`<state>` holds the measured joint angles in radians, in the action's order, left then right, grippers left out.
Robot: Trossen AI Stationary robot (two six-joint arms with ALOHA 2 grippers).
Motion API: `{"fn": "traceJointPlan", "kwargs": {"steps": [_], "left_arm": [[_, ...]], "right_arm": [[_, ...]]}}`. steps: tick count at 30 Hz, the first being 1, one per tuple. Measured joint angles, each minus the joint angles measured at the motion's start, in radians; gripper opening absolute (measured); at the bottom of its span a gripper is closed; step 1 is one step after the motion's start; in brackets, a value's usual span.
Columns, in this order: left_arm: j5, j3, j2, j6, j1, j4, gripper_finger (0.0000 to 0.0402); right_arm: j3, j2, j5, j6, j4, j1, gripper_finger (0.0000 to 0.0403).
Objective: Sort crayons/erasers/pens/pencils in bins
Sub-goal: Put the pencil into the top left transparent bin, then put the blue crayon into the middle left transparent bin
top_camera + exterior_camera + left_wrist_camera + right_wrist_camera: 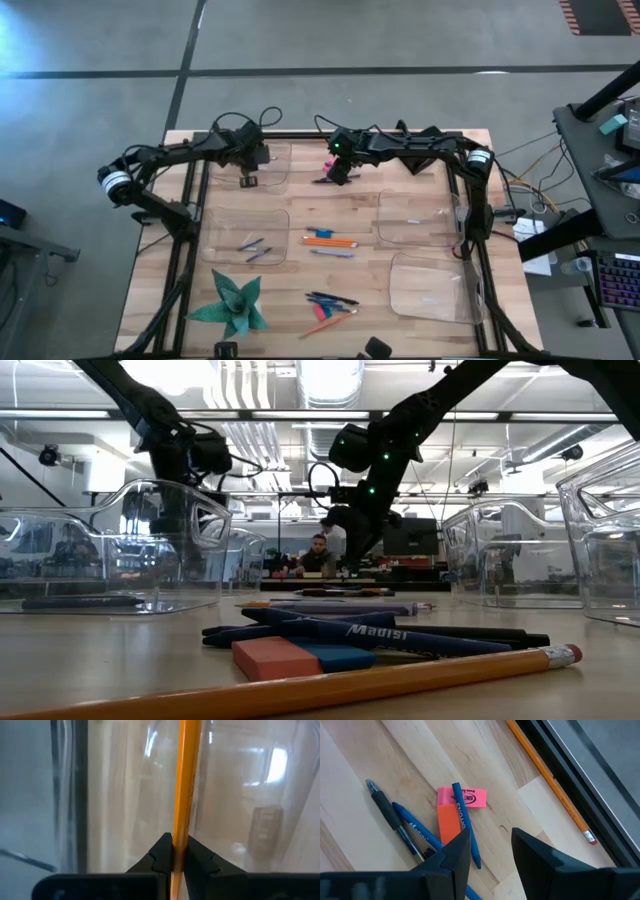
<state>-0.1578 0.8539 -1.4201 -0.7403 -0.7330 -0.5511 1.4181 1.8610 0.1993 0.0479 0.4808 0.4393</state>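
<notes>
My left gripper (247,178) hangs over the far-left clear bin (268,165), shut on an orange pencil (186,775). My right gripper (338,175) stands open at the table's far middle. In its wrist view its fingers (490,845) are above a small pile: a pink eraser (462,797), an orange-red eraser (448,822), a blue stick (465,825) lying across both, and dark pens (390,817). I cannot tell whether a finger touches the pile. Another pencil (550,780) lies flat beside the table's dark frame. My left gripper pinches the pencil's shaft (181,832) between its two fingertips. The fingers come slanting down from above. The pencil runs on straight ahead of the fingertips, in front of the bin's clear wall. Its far end is outside the frame.
A middle-left bin (215,240) holds two grey-blue crayons (252,247). Two more bins (420,215) (432,287) stand at the right. Loose pencils and pens (330,240) lie mid-table, with more pens and erasers (330,300) nearer. A green paper star (235,305) sits near left.
</notes>
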Motion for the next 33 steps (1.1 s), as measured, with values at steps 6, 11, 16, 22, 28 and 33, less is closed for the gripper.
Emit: {"fn": "traceJointPlan", "kwargs": {"steps": [6,11,16,22,28,33], "left_arm": [[0.000,0.009,-0.040,-0.209,0.000,-0.005,0.0012],[0.001,0.028,-0.111,-0.209,-0.009,-0.022,0.0011],[0.001,0.070,-0.157,-0.209,-0.014,-0.051,0.0012],[0.000,0.085,-0.165,-0.208,-0.014,-0.058,0.0016],[0.000,0.083,-0.165,-0.197,-0.014,-0.060,0.0037],[0.000,0.082,-0.165,-0.179,-0.014,-0.061,0.0043]], "right_arm": [[0.000,0.000,0.000,0.000,0.000,0.000,0.0134],[0.000,0.000,0.000,0.000,0.000,0.000,0.0134],[-0.001,0.000,0.000,0.000,0.000,0.000,0.0134],[-0.001,0.000,0.000,0.000,0.000,0.000,0.0134],[-0.001,0.000,0.000,0.000,0.000,0.000,0.0134],[-0.001,0.000,0.000,0.000,0.000,0.000,0.0134]]}}
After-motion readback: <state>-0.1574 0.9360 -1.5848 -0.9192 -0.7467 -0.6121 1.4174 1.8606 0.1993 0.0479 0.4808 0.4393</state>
